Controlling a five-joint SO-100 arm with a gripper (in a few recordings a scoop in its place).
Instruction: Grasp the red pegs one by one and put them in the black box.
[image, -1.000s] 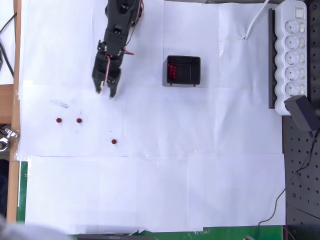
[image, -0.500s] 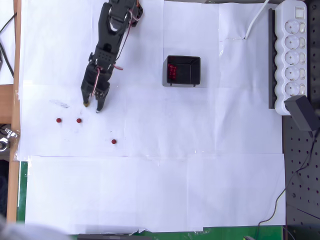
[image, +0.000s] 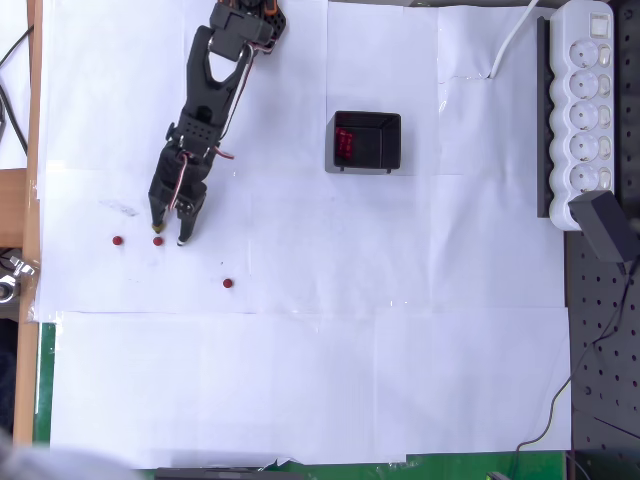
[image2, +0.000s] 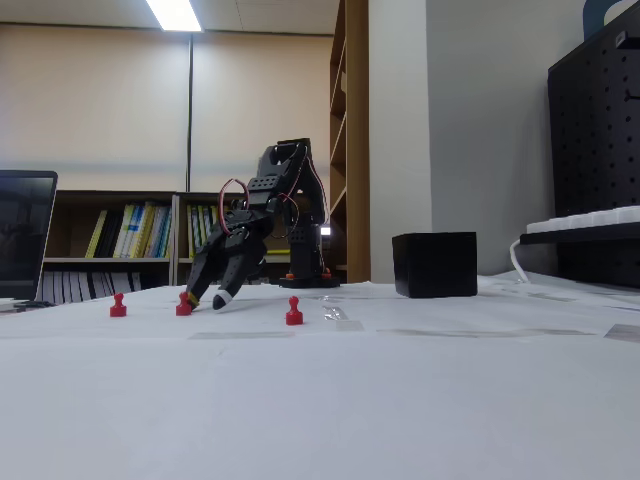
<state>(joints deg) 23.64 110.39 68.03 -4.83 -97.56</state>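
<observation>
Overhead view
Claw: the gripper (image: 168, 236) is sitting at the left of the white paper sheet (image: 320, 380), its fingers spread apart and gripping nothing.
Peg at the claw: one red peg (image: 157, 241) is lying right at the left fingertip, just in front of it — whether a finger is touching it, I cannot tell.
Other loose pegs: a second peg (image: 118, 241) is lying to the claw's left, near it; a third peg (image: 228, 283) is lying below and to the right of the claw, a little further off.
Loose count: three pegs are waiting on the paper.
Black box: the black box (image: 366, 142) is standing well apart from the claw, up and to its right, with red pegs in the box (image: 344, 144) showing against its left wall — too bunched to count.
Progress: by my judgement the task is running past its middle; some pegs are already boxed, three are left, and the claw is lining up on the next.

Fixed view
Claw: the gripper (image2: 203, 301) is reaching down to the table, tips at the paper and parted, empty.
Pegs: three are standing upright — the middle peg (image2: 184, 304) right at the tips, the left peg (image2: 118, 306) to the claw's left, the right peg (image2: 293, 312) to its right.
Box: the black box (image2: 434, 264) is standing far to the claw's right; its inside is hidden.
</observation>
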